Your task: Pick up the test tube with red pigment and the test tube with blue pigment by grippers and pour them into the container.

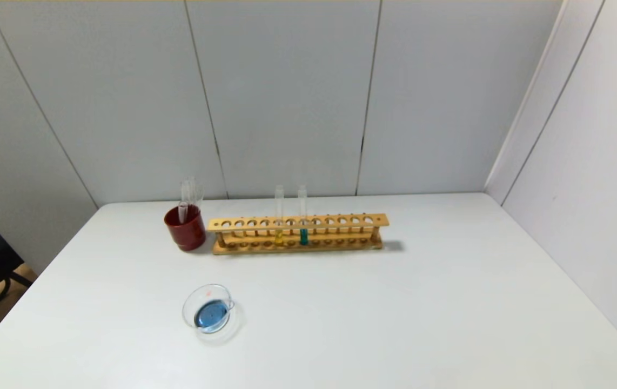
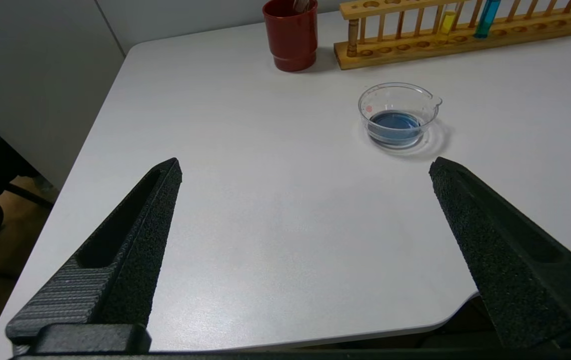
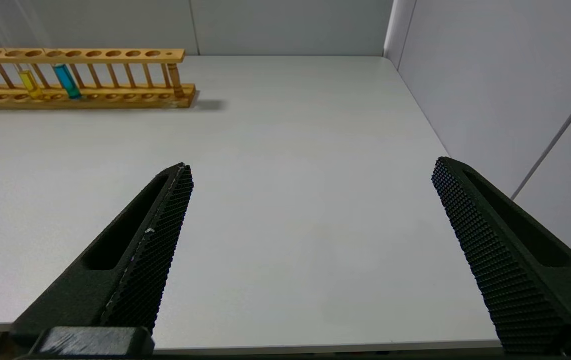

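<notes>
The container (image 1: pixel 194 297) is a low clear glass dish with a lip. It holds dark blue liquid and has a pink smear on its wall, and it stands at the front left of the table. It also shows in the left wrist view (image 2: pixel 428 107). Clear tubes (image 1: pixel 187 197) stand in a dark red cup (image 1: pixel 185 231) and look empty. No tube with red liquid is in view. My left gripper (image 2: pixel 305 167) is open and empty over the table's front edge, short of the dish. My right gripper (image 3: pixel 310 167) is open and empty at the front right. Neither gripper shows in the head view.
A wooden rack (image 1: pixel 297 222) stands at the back next to the red cup (image 2: pixel 290 37). It holds a yellow-liquid tube (image 1: pixel 279 216) and a teal-liquid tube (image 1: pixel 303 216). Both tubes also show in the right wrist view, yellow (image 3: pixel 30 84) and teal (image 3: pixel 67 80). Walls stand behind and to the right.
</notes>
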